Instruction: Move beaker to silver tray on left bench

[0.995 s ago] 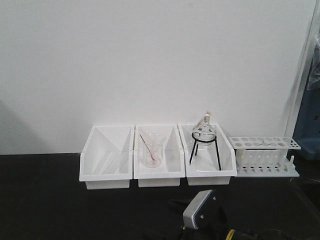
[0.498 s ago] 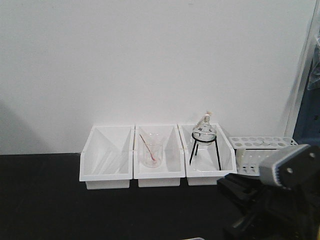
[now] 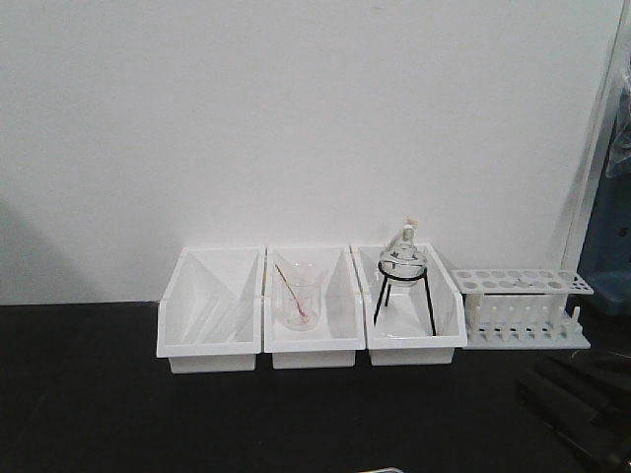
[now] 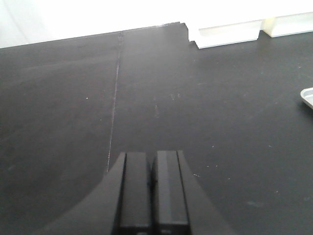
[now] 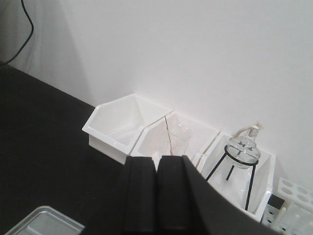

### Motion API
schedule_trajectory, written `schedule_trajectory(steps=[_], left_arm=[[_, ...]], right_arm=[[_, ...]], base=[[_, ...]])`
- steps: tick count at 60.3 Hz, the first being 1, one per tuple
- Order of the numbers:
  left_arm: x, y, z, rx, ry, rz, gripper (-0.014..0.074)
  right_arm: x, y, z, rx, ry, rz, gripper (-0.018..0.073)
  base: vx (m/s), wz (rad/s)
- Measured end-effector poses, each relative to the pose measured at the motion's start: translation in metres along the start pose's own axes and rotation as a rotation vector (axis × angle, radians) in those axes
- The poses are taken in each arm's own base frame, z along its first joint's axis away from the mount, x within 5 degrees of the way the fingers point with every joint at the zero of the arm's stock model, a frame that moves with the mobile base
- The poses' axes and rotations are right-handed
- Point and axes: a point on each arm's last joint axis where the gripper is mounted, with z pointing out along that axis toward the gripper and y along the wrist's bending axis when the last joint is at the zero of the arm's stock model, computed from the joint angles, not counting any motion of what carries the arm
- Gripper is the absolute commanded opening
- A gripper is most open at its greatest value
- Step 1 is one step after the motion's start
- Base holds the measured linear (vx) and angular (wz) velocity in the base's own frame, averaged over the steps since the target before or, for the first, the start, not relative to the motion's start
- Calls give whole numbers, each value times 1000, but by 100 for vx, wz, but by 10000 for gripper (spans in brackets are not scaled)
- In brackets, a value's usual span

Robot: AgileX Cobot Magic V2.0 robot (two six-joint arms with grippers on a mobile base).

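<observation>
Right arm's grey camera block, in front of the rack half a second ago, is gone from the front view; only dark arm parts [image 3: 582, 404] remain at the bench's front right corner.

Left gripper [image 4: 151, 157]: fingers [image 4: 136, 186] pressed flat together, nothing between them. Right gripper [image 5: 157, 160]: fingers [image 5: 173, 191] also pressed together, nothing held.

Silver tray [image 5: 44, 224] lies flat on the bench just below and left of the right gripper; its corner [image 4: 308, 98] shows at the right edge of the left wrist view. Nothing can be made out on the visible part.

Plain beaker: cannot tell where it is, no view shows it clearly.

Three white bins in a row along the back edge of the bench, touching side to side. Left bin [image 3: 210, 340]: contents unclear. Middle bin [image 3: 314, 347]: clear beaker with pink-red rod [image 3: 299, 305], rod leaning. Right bin [image 3: 414, 345]: round-bottomed flask [image 3: 402, 258] on a black tripod [image 3: 404, 301], upright. White test-tube rack [image 3: 523, 307] sits just beside the right bin, at the back right.

Bench [image 4: 195, 122] is matte black with a thin seam [image 4: 113, 107] running front to back. White wall [image 3: 315, 118] behind.
</observation>
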Motion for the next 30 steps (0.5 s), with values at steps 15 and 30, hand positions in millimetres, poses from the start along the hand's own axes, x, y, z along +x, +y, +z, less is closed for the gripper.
schedule_trajectory(steps=[15, 30], left_arm=[[0, 0, 0, 0, 0, 0, 1], [0, 0, 0, 0, 0, 0, 1]], right_arm=[[0, 0, 0, 6, -7, 65, -14], [12, -14, -8, 182, 120, 222, -14]], base=[[0, 0], [0, 0]])
